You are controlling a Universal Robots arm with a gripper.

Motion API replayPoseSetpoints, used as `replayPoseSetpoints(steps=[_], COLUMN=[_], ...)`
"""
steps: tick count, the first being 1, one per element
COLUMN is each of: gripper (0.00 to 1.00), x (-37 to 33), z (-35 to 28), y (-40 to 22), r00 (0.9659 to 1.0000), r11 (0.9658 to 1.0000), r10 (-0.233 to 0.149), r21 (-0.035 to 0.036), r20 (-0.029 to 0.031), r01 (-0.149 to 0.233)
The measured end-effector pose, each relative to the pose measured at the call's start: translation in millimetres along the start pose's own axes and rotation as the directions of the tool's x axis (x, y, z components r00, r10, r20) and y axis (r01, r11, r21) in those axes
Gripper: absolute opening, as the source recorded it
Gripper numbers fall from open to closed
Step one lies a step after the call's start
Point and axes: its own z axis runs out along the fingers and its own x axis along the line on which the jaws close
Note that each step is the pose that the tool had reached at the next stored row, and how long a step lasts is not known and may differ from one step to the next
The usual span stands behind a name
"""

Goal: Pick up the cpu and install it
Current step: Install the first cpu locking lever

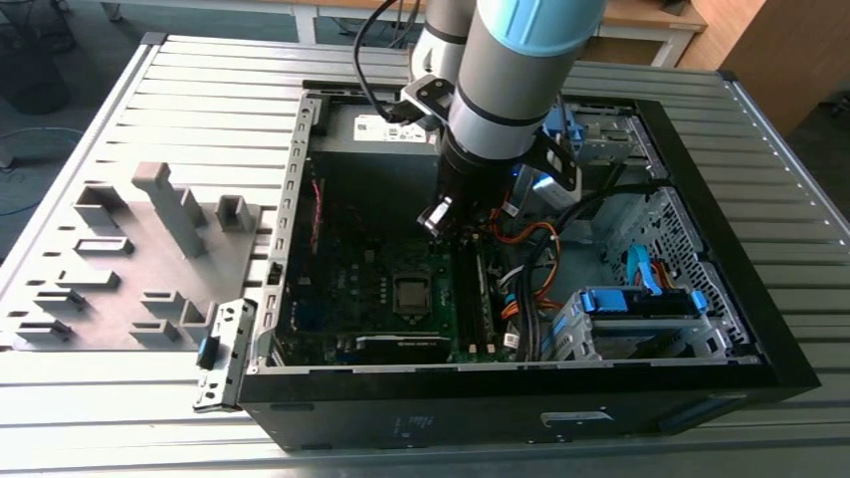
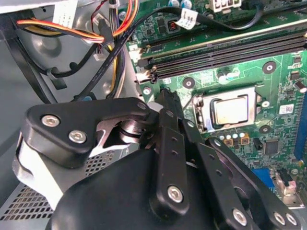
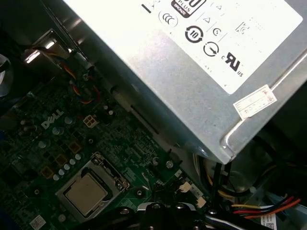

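The cpu [image 2: 230, 109], a small square chip with a pale metal top, lies flat inside the silver-framed socket [image 2: 203, 115] on the green motherboard [image 2: 278, 81]. It also shows in the first wrist view as the cpu [image 3: 86, 193] and in the exterior view as the cpu [image 1: 412, 291]. My gripper [image 2: 166, 93] hangs above the board, off to the side of the socket and apart from the chip. Its black fingers meet at the tips with nothing between them. In the exterior view the gripper [image 1: 436, 219] sits inside the open computer case [image 1: 743, 329], above and behind the socket.
A silver power supply [image 3: 192, 72] stands beside the board. Dark memory slots [image 2: 225, 52] run past the socket. Bundled cables [image 2: 72, 28] crowd one side. Blue drive cages [image 1: 638, 304] fill the exterior view's right of the case. A grey fixture block [image 1: 133, 249] lies left of it.
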Motion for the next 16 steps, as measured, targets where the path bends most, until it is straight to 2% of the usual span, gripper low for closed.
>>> replayPoseSetpoints(steps=[16], gripper=[0.11], x=[1.4], z=[1.3], y=[2.1], r00=[1.0], r11=[1.0], r10=[-0.001], r21=[0.0005], r20=[-0.0004], r01=[0.001])
